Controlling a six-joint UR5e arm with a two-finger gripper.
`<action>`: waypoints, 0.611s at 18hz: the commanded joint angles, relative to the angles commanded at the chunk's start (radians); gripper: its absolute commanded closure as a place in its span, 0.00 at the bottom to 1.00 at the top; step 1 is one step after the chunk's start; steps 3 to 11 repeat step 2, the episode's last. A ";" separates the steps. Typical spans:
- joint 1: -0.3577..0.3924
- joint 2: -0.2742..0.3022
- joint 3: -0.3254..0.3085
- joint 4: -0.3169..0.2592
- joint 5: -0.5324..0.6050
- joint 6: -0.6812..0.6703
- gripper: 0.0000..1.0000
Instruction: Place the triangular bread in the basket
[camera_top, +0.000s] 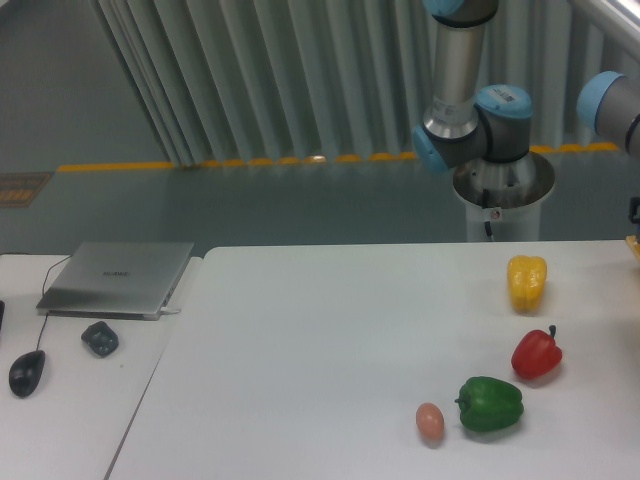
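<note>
Triangular bread (634, 246) — sliver at worktop's (330, 340) far right edge; basket unseen; claw out of frame — state unknown.

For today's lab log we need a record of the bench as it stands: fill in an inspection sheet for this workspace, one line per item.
Surface: white table, bare across the middle.
Job's things: triangular bread and basket not identifiable; only a small tan sliver shows at the right edge.
Clutter: yellow bell pepper, red bell pepper, green bell pepper, small tan egg beside the green one.
Grippers: nothing seen; only grey-and-blue arm joints above the pedestal.
Cables: black mouse lead on the side desk.
Surroundings: closed silver laptop, black computer mouse, small dark lump, grey ribbed curtain, yellow floor line.
</note>
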 joint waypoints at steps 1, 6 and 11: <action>0.000 0.002 0.000 0.000 -0.002 0.000 0.00; 0.000 0.000 0.000 0.000 -0.002 0.000 0.00; 0.000 0.000 0.000 0.000 -0.002 0.000 0.00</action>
